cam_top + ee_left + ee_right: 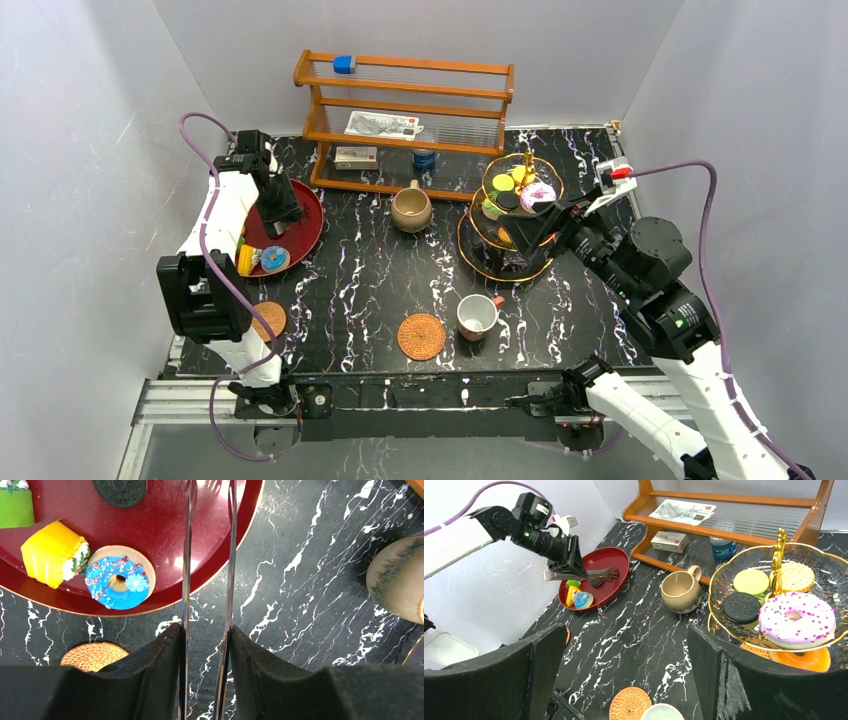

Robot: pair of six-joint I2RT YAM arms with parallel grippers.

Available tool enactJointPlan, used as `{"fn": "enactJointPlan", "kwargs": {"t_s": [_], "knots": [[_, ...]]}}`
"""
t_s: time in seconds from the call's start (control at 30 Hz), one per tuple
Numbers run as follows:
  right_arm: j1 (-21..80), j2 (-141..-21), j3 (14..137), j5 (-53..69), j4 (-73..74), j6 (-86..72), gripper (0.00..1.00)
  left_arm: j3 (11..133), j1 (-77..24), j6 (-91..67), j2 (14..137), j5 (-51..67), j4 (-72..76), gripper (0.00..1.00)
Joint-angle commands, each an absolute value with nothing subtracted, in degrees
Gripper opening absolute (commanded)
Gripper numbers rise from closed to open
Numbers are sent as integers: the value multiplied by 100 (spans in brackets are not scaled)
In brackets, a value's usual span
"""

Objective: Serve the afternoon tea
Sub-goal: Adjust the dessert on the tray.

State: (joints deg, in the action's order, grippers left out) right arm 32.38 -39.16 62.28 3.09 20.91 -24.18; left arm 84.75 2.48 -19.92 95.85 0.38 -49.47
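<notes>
Over the red tray [150,535], the left end effector [205,629] clamps a pair of tongs [187,555]. Their long axis runs out across the tray, with the tips near a dark cookie [120,489] lying flat on it. A blue doughnut [117,582] and a yellow cake [52,554] sit at the tray's rim nearest the arm bases. The toys look light, hard and slick. The round cookie has no long axis and likely wants pinching edge to edge. Well right of the tray, the right end effector [626,640] gapes empty beside the tiered stand [744,560].
</notes>
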Motion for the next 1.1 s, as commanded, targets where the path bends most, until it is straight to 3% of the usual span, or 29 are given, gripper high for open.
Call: {"fn": "enactJointPlan", "kwargs": {"t_s": [0.0,0.27,1.07], "knots": [[3256,-3919,6417,202,1970,-2426,99,8672,237,-1989,9289,101,-4792,38],[3258,-3872,6326,228,1899,-2436,99,8227,266,-1940,8877,-1018,-4700,40],[3258,-3821,6279,101,1969,-2385,99,7763,325,-1739,9010,-1450,-4950,49]]}}
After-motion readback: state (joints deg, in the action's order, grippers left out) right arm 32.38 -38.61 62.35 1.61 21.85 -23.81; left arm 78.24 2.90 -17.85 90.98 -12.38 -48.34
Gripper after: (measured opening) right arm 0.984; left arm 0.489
